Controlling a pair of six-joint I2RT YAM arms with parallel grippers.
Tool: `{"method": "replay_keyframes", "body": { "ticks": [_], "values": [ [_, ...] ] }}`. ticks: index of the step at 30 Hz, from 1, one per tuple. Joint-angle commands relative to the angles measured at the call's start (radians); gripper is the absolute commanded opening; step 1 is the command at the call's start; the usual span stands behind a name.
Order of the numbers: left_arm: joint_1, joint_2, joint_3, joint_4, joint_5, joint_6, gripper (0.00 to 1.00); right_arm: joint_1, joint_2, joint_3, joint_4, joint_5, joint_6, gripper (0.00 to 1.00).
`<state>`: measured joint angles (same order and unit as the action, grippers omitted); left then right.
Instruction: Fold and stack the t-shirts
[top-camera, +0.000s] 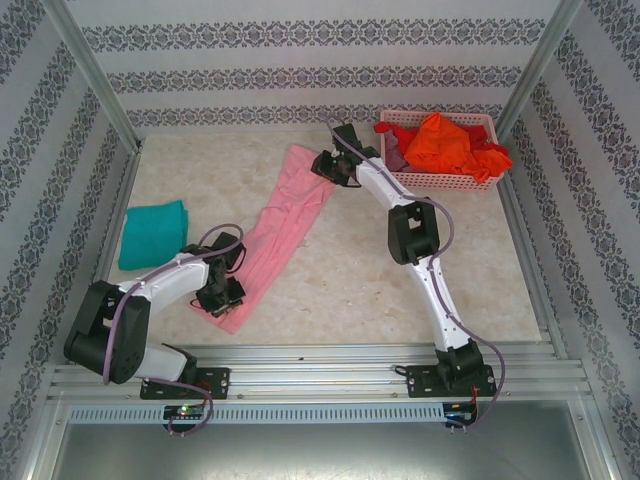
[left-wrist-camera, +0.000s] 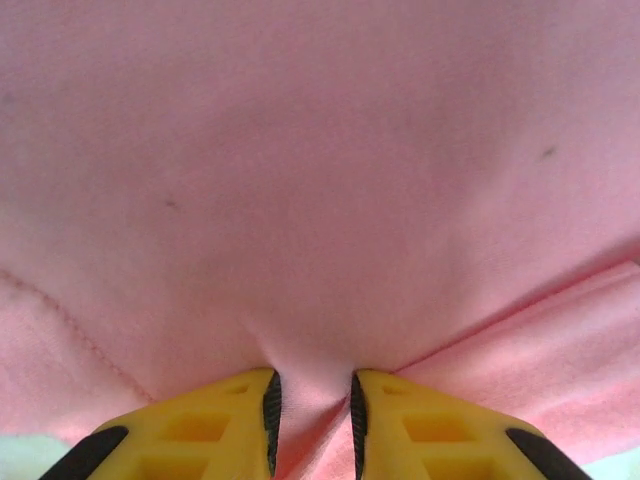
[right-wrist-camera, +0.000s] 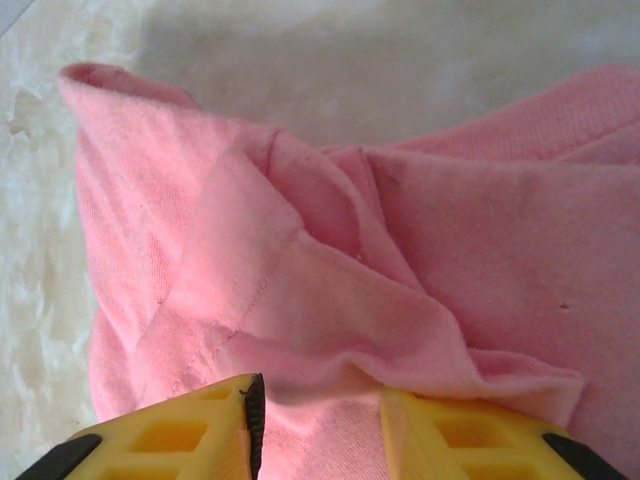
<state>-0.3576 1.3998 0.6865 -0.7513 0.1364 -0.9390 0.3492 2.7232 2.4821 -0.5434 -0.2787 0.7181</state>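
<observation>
L gripper (left-wrist-camera: 312, 388) & R gripper (right-wrist-camera: 320, 395) each need a firm bite on their own end of the pink t-shirt (top-camera: 285, 225) before anything lifts. My read of the step: grab both ends of the long strip, then fold it over on itself. To do it well:
- Pinch all layers, not just the top one.
- Raise both ends together & level so the strip doesn't twist.
- Carry one end over the other w/o dragging the middle across the table (top-camera: 400, 290).
- Lay the edges flush.

Risk, imo: the R end is bunched & creased, so the fold may come out lumpy unless it's pulled taut first.

State now: L jaws are narrow, closed on a small pucker of pink cloth running down between the pads, at the shirt's near end. R jaws stand a bit wider, w/ hem & folds lying beneath them, not gripped, at the far end just beside the basket (top-camera: 470, 185).

Pink shirt lies as a long diagonal strip mid-table. Teal t-shirt (top-camera: 152, 232) sits folded at far L, well apart. Orange t-shirt (top-camera: 440, 140) is heaped in the basket, not yet folded.
</observation>
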Motion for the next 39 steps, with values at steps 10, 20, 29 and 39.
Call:
{"method": "replay_keyframes", "body": {
  "ticks": [10, 20, 29, 39],
  "values": [
    [-0.153, 0.165, 0.022, 0.351, 0.193, -0.203, 0.3, -0.011, -0.234, -0.23, 0.043, 0.01, -0.086, 0.4],
    [-0.193, 0.163, 0.12, 0.299, 0.169, -0.167, 0.36, 0.021, -0.334, -0.5, 0.217, 0.041, -0.011, 0.39],
    [-0.145, 0.057, 0.154, 0.133, 0.044, -0.071, 0.46, 0.054, -0.171, -0.327, 0.154, 0.034, 0.01, 0.39],
    [-0.076, 0.01, 0.056, 0.133, 0.004, -0.062, 0.52, 0.053, 0.159, 0.205, -0.069, -0.085, -0.001, 0.41]
  ]
}}
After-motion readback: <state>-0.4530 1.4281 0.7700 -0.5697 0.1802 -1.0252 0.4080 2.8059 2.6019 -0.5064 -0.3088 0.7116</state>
